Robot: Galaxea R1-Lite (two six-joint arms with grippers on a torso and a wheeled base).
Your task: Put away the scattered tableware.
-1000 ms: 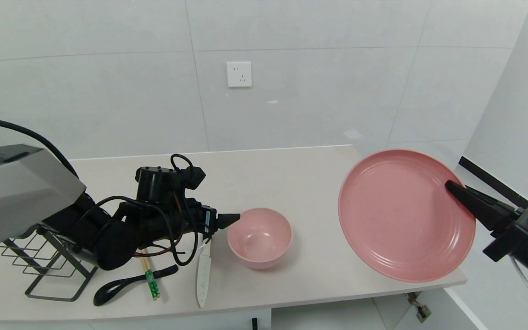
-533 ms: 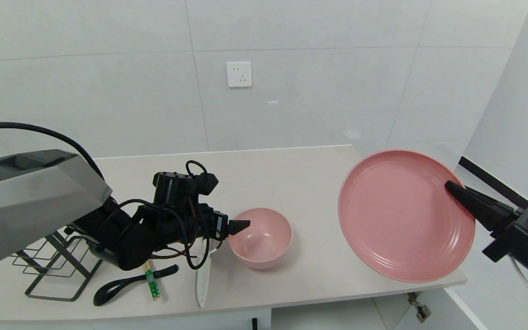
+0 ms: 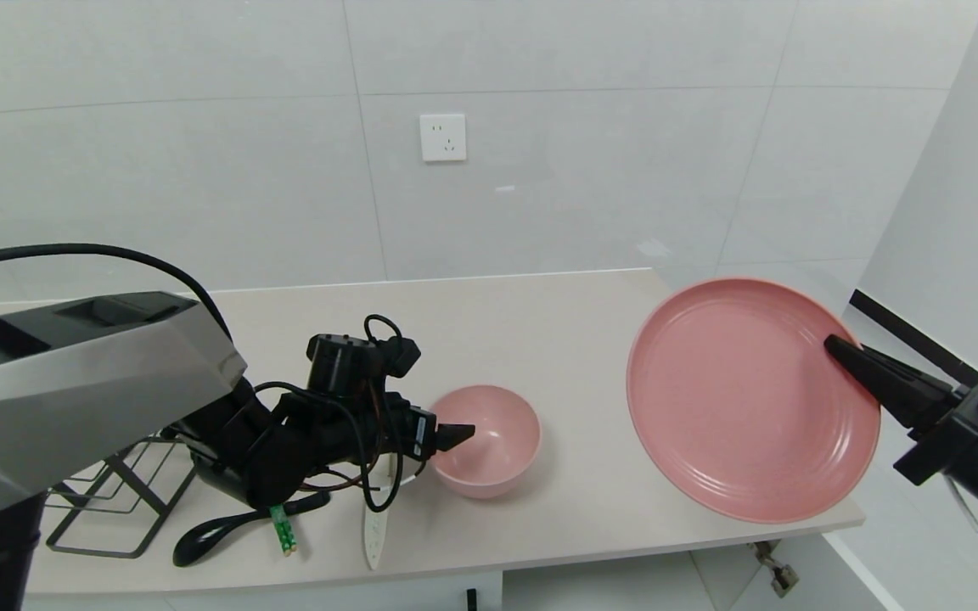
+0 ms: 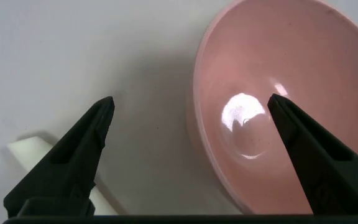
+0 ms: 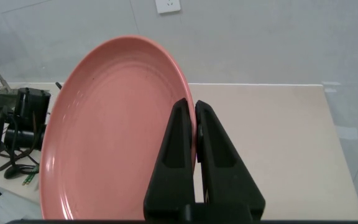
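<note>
Bowl (image 4: 291, 62), round pink: rim straddled by wide-spread left gripper (image 4: 190, 107).
Plate (image 5: 110, 124), round pink: tilted, rim pinched by right gripper (image 5: 195, 107).

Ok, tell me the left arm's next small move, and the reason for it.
Probably close the left pincer on the rim of the pink bowl, perhaps after easing down slightly. It is open and straddles that rim: one finger over the counter outside, the other over the bowl's hollow. The right pincer grips the pink plate, so the bowl falls to the left arm.
</note>
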